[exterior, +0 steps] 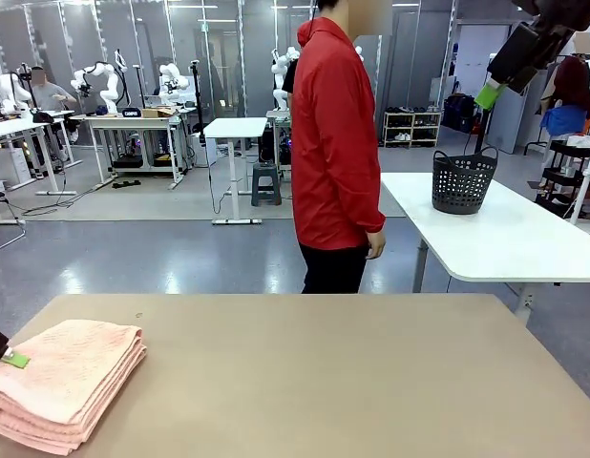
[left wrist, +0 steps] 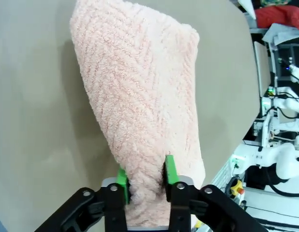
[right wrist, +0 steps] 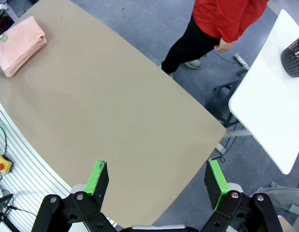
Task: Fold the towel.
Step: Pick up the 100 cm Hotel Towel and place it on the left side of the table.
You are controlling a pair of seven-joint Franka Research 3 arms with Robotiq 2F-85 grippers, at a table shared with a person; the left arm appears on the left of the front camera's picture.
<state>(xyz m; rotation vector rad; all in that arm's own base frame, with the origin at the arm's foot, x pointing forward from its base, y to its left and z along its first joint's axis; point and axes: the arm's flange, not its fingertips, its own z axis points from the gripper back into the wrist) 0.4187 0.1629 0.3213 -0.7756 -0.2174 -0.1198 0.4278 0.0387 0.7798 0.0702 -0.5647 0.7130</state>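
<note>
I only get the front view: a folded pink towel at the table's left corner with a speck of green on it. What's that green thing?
Observer: A pad of the left gripper; its wrist view shows the fingers pinching a ridge of the towel.
Operator: And the arm up at top right?
Observer: The right gripper hangs high above the table, wide open, holding nothing.
Operator: Anything on the robot's side?
Observer: A yellow box with a red button, below the table's near edge.
</note>
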